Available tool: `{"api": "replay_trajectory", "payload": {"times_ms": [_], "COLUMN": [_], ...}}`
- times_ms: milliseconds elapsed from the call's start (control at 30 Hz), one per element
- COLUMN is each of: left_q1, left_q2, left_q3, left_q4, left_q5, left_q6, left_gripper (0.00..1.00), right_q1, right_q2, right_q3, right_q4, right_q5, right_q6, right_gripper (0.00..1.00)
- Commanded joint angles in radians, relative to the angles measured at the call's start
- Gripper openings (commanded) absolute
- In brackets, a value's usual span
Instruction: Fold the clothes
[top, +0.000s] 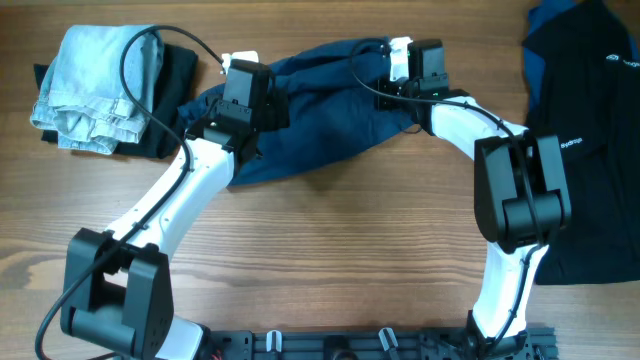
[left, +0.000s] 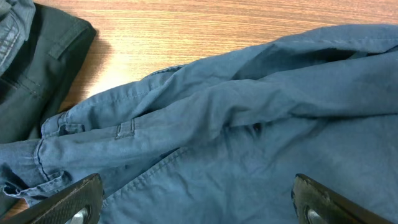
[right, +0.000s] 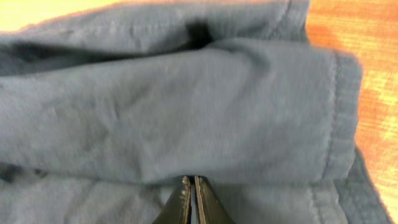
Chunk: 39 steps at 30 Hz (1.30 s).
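The clothes (top: 320, 125), a dark navy woven garment with stitched seams, lie crumpled across the far middle of the wooden table. My left gripper (top: 245, 85) is over their left end. In the left wrist view its fingers (left: 199, 205) are spread wide with navy cloth (left: 249, 124) below and nothing between them. My right gripper (top: 408, 72) is at the garment's right end. In the right wrist view its jaws (right: 191, 183) are pressed together at a fold of the navy cloth (right: 186, 106), with a hemmed edge to the right.
A pale blue denim piece (top: 95, 85) lies on a black garment (top: 175, 85) at the far left; the black one also shows in the left wrist view (left: 37, 68). A black garment with small white logos (top: 585, 150) covers the right side of the table.
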Motion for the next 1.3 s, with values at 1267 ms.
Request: {"api": "replay_trajectory", "payload": {"times_ms": [1267], "left_q1": [0.174], "left_q2": [0.463], "left_q3": [0.736], "left_q4": [-0.576], "left_q5": [0.305], "left_q6": [0.007], "left_gripper": [0.97], "right_q1": [0.053], "right_q2": [0.217], "right_q3": [0.996], "right_q4": [-1.114], "right_q5": [-0.053], "right_q6": [-0.073], "right_gripper": [0.27]}}
